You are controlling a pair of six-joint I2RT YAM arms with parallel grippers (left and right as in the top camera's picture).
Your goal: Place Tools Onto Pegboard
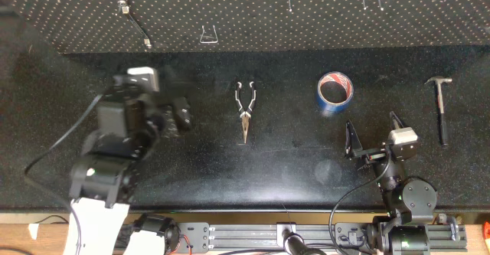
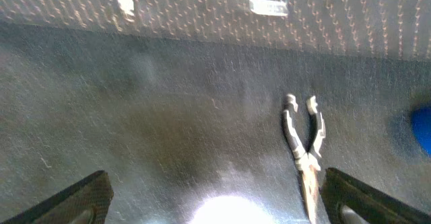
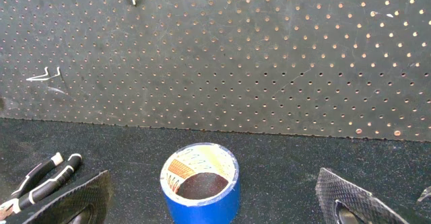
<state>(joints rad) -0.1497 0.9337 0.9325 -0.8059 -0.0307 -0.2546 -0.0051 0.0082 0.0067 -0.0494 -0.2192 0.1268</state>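
Since the tools sit on the black tabletop [image 1: 291, 159], not the perforated pegboard [image 1: 306, 25], both arms look pre-grasp: left gripper [image 2: 215, 200], fingers [image 2: 74, 200] spread, faces the grey-handled needle-nose pliers [image 1: 245, 111]; right gripper [image 1: 374, 135], likewise spread, faces the blue tape roll [image 1: 335, 92].

Bench [image 1: 291, 155] is a dark, matte, slightly speckled surface; its far edge meets the pegboard [image 1: 306, 17]. I count three items lying on it, all in the far half. Pliers [image 1: 245, 109] sit about mid-width, lying flat, handles toward the far edge, nose toward the near edge. Blue tape roll [image 1: 335, 92] stands on end right of them, core up. Hammer [image 1: 442, 109] lies near the right edge, head toward the far edge, well apart from the tape.
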